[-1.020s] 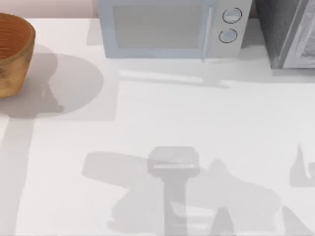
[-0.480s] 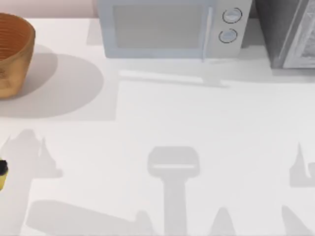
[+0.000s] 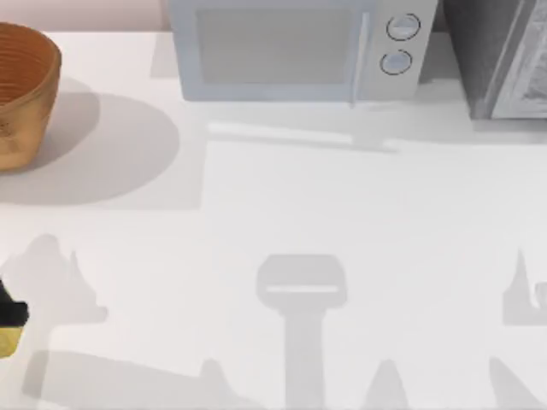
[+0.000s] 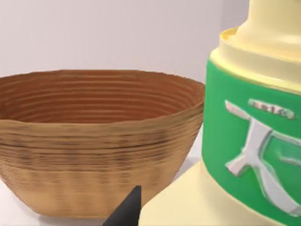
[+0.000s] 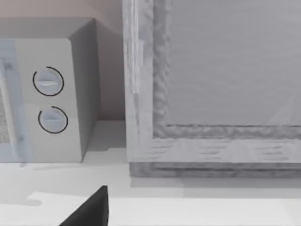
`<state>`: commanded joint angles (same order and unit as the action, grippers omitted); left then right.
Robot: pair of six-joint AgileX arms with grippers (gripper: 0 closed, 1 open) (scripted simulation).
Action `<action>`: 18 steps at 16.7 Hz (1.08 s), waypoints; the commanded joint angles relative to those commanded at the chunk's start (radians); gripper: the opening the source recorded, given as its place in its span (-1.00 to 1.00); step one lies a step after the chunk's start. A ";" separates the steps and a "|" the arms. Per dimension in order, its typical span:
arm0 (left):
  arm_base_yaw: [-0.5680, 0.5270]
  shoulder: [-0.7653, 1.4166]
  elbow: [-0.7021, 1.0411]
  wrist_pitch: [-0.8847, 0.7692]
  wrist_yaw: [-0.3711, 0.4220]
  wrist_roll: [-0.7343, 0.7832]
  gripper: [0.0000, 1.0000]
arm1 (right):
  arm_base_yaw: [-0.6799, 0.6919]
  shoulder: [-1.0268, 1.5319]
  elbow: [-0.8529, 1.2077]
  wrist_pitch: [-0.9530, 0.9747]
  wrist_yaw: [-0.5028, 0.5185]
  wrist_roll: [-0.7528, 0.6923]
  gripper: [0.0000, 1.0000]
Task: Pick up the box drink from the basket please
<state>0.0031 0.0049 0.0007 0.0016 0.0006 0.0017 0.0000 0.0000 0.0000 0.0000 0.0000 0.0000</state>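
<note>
The honey-brown ribbed basket stands at the table's far left corner, and its orange inside looks empty in the left wrist view. The box drink, cream-yellow with a green label and a white character, hangs outside the basket, close to the left wrist camera. One dark fingertip shows beside it. In the top view the drink's yellow corner and my left gripper sit at the left edge, nearer than the basket. My right gripper is off to the right, facing the back wall.
A pale microwave with two round knobs stands at the back centre. A grey cabinet stands at the back right. Arm shadows lie across the near half of the white table.
My left gripper with the box drink came into the top view at the left edge and drifted toward the near edge. The arm shadow moved from the centre to the left.
</note>
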 joint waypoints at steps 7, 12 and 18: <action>-0.011 0.200 0.036 0.171 -0.128 0.006 -1.00 | 0.000 0.000 0.000 0.000 0.000 0.000 1.00; -0.029 0.506 0.089 0.431 -0.325 0.014 -1.00 | 0.000 0.000 0.000 0.000 0.000 0.000 1.00; -0.047 0.836 0.148 0.713 -0.537 0.023 -1.00 | 0.000 0.000 0.000 0.000 0.000 0.000 1.00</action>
<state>-0.0440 0.8408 0.1488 0.7149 -0.5363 0.0248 0.0000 0.0000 0.0000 0.0000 0.0000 0.0000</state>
